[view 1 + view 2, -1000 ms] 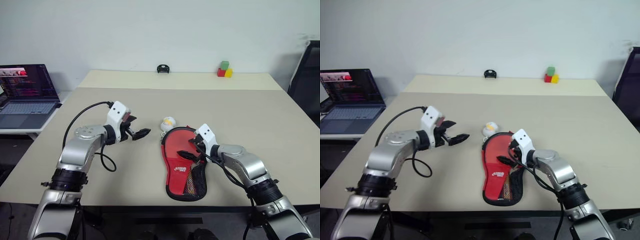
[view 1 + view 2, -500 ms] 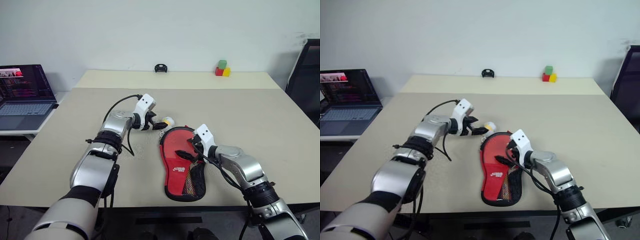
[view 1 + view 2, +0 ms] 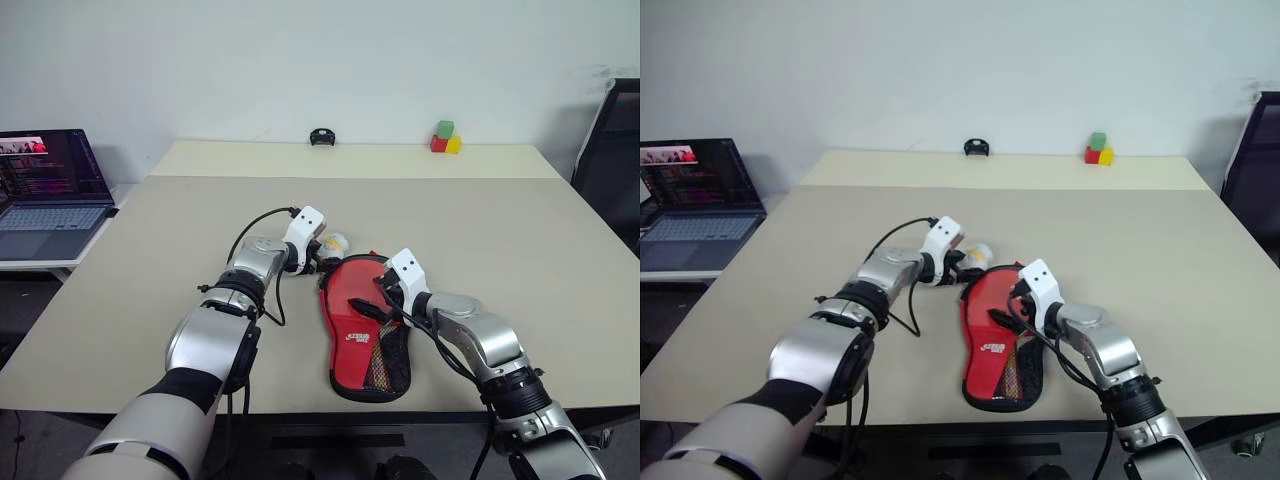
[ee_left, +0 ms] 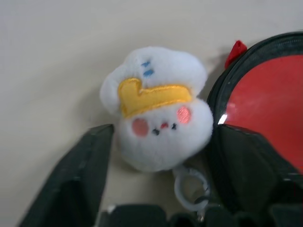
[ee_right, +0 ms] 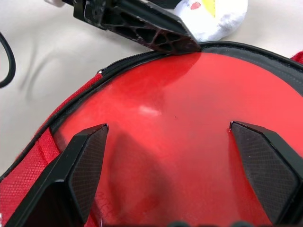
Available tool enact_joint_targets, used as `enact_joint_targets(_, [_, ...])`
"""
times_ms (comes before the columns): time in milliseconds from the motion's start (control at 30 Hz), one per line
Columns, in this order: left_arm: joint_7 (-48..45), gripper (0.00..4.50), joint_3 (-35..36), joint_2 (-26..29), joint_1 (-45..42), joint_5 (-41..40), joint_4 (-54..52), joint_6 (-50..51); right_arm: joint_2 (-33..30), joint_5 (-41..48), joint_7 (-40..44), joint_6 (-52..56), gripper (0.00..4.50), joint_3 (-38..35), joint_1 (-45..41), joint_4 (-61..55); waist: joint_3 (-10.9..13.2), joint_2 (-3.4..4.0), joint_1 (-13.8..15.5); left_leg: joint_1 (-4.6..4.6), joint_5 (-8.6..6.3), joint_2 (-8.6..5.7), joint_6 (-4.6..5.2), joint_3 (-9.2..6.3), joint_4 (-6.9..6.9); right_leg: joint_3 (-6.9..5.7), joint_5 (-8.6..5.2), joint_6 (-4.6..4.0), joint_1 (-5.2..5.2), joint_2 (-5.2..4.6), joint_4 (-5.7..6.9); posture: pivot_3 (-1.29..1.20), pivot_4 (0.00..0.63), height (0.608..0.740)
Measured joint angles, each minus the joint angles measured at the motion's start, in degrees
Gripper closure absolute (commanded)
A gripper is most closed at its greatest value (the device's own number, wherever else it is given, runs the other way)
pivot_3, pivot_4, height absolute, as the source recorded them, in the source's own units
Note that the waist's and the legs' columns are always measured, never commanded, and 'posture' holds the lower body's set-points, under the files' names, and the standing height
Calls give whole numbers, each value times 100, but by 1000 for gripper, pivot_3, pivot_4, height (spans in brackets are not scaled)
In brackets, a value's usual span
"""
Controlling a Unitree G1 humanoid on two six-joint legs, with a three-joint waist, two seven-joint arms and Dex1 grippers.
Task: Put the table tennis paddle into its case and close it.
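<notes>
A laptop sits open at the far left, on a lower surface beside the table. The left gripper reaches across to the middle of the table, its two fingers apart on either side of a small white plush toy with a yellow patch and a key ring; whether they press on the toy I cannot tell. Just right of the toy lies the case, red with white lettering and a black mesh pocket, its zipper edge open. The paddle lies inside it, red face up. The right gripper hangs over the paddle's face with fingers spread wide, holding nothing. At the table's far edge sit a small black object and coloured blocks.
</notes>
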Motion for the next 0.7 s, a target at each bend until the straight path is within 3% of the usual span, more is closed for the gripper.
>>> enact_joint_targets(167, [11,3340,79,-160,-10,35,62,-49,40,-109,-73,-50,0,13,66,-45,-3,-1,6,5,1,-1,-1,-1,1,-3,1,1,5,0,5,0,150,740])
enact_joint_targets(300, [-14,4292,130,-189,-9,96,71,-78,0,-227,-73,-39,0,66,139,-170,-4,-2,7,10,3,-2,-3,-1,4,-1,6,3,9,18,8,0,150,740])
enact_joint_targets(700, [-44,4355,91,-139,-95,411,140,-252,-163,-313,-15,214,0,253,181,-307,-5,-3,-5,18,5,4,-7,-2,5,3,14,-4,10,29,10,0,150,740])
